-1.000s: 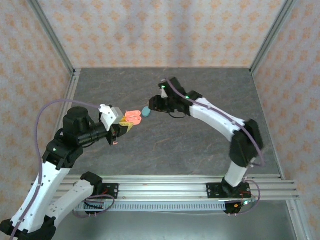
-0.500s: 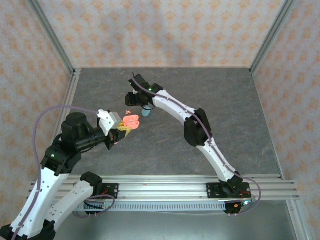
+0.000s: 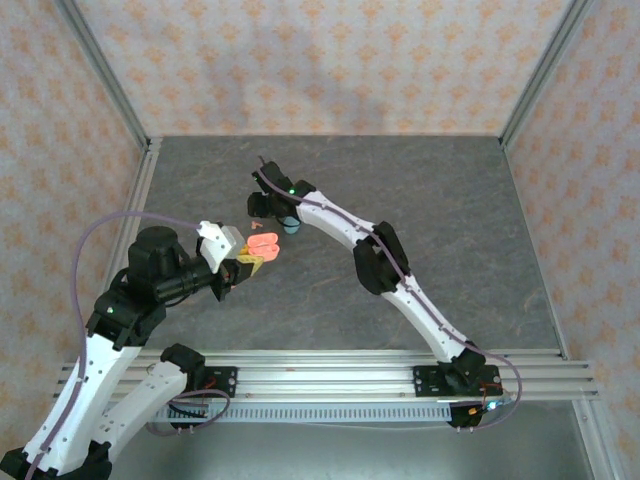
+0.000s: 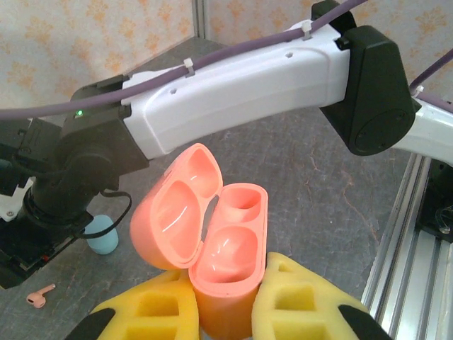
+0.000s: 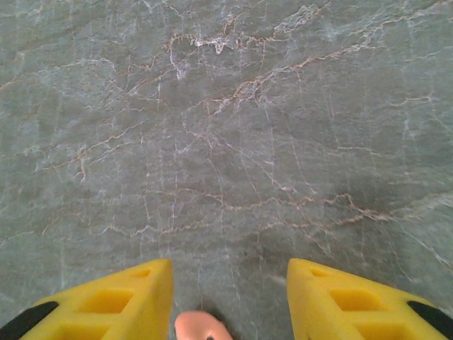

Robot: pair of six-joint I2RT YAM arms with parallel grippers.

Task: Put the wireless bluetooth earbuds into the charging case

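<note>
Jaws, left gripper: clamped on open pink case, cavities up, presumably to receive buds. Jaws, right gripper: part-open, empty, poised over pink earbud on table just beside case, likely for pickup.

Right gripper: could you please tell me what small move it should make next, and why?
The right gripper should probably lower and close on the pink earbud lying on the table between its open fingers; the open case looks empty.
</note>
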